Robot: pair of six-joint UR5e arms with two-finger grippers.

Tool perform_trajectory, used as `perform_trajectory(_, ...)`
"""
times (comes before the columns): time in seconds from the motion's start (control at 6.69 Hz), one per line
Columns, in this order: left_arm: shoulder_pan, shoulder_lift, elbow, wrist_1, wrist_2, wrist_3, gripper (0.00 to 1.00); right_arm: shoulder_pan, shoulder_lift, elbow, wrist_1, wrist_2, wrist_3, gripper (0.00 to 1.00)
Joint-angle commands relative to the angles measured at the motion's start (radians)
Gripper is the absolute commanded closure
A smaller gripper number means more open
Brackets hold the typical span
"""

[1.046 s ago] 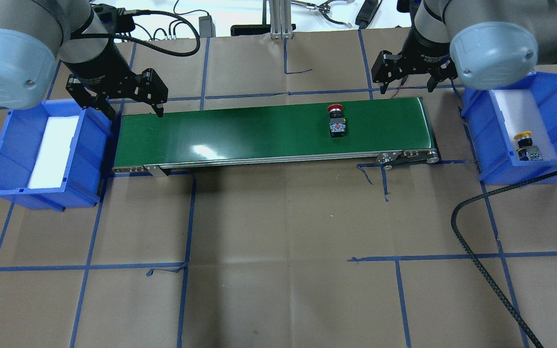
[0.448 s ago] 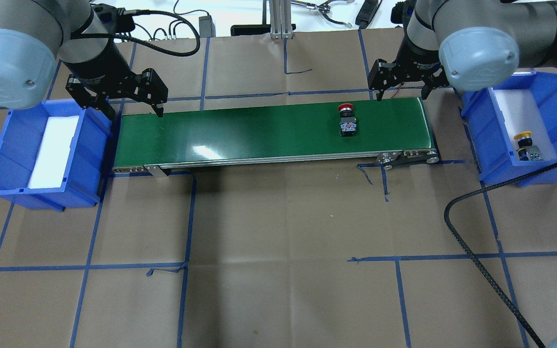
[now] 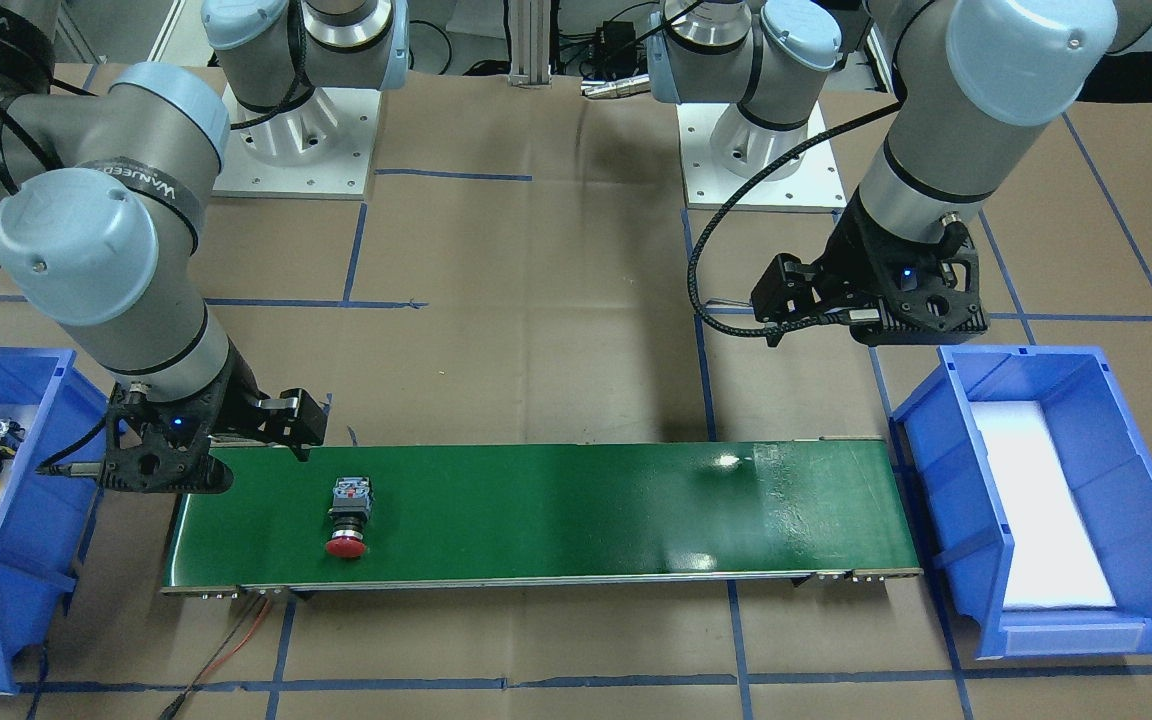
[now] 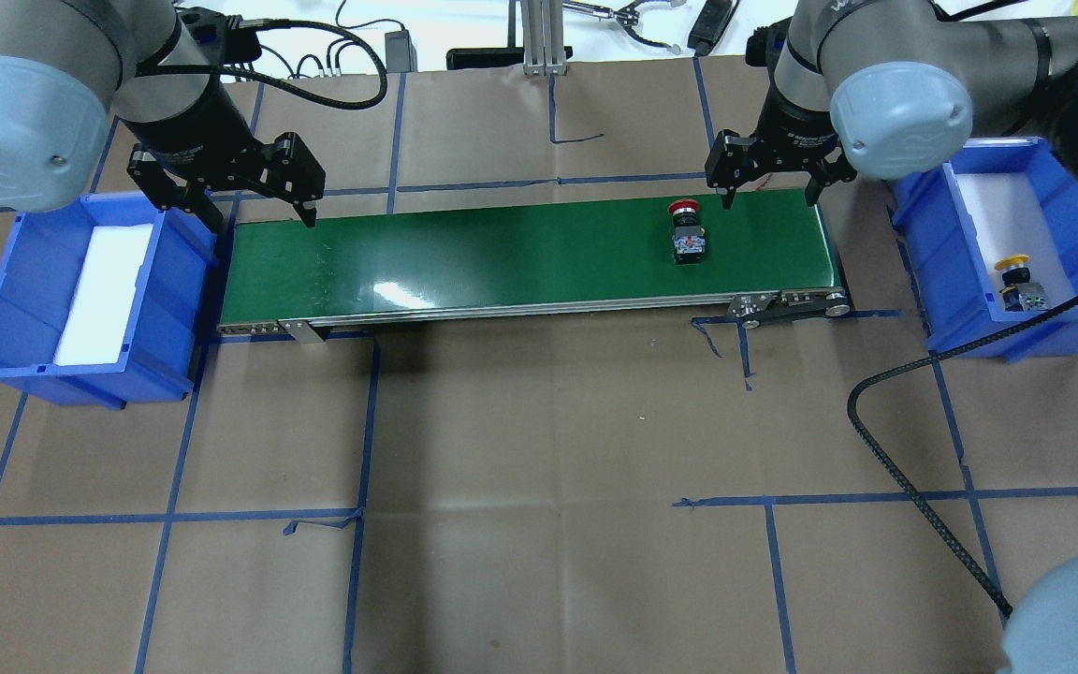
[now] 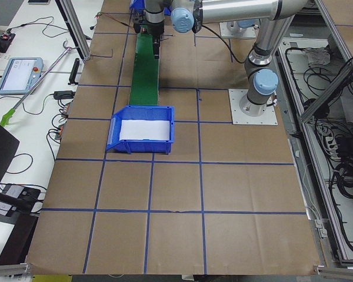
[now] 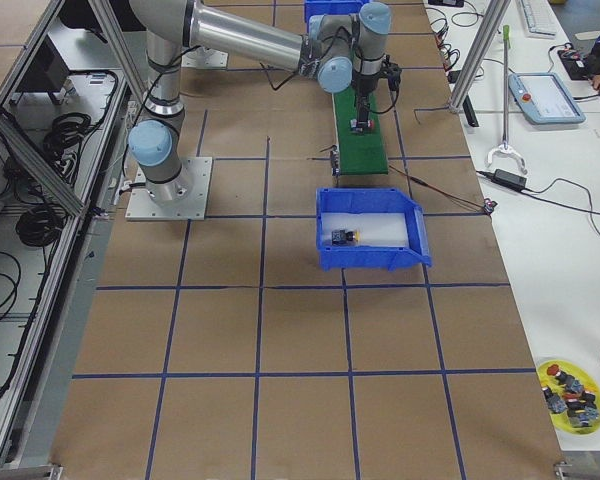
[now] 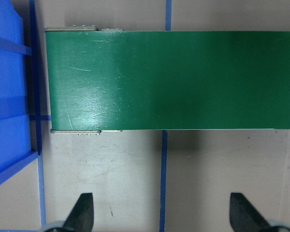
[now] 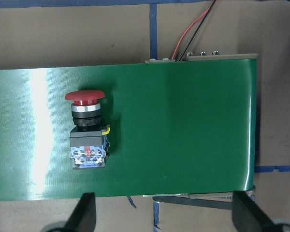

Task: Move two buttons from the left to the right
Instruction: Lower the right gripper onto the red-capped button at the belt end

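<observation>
Right pincer (image 4: 771, 199) hangs spread near the red button (image 4: 686, 234) lying on the green belt (image 4: 502, 253); closing off-centre could push it askew or off the belt's end.

Even overhead light is brightening every view. Glare is streaking the green belt (image 4: 387, 292) in the overhead, front and right wrist views. Soft shadows are falling on the brown paper (image 4: 539, 580) beside it. An arm joint (image 4: 1068, 613) is blurring at the overhead view's corner.

You have: one green conveyor belt (image 7: 174, 79); one blue bin (image 7: 7, 96) just beside the belt's end; left gripper (image 7: 162, 211), fingers spread, apart from the belt.
</observation>
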Motion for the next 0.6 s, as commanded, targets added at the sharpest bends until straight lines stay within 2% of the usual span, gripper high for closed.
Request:
perform_trajectory(0.0, 0.0, 0.0, 0.0, 0.0, 0.0, 0.0, 0.0, 0.001, 0.048, 0.005, -0.062, 0.002, -0.002, 0.0)
perform_trajectory(0.45, 0.0, 0.0, 0.0, 0.0, -0.002, 0.0, 0.0, 0.001, 0.119, -0.002, -0.063, 0.013, 0.0, 0.01)
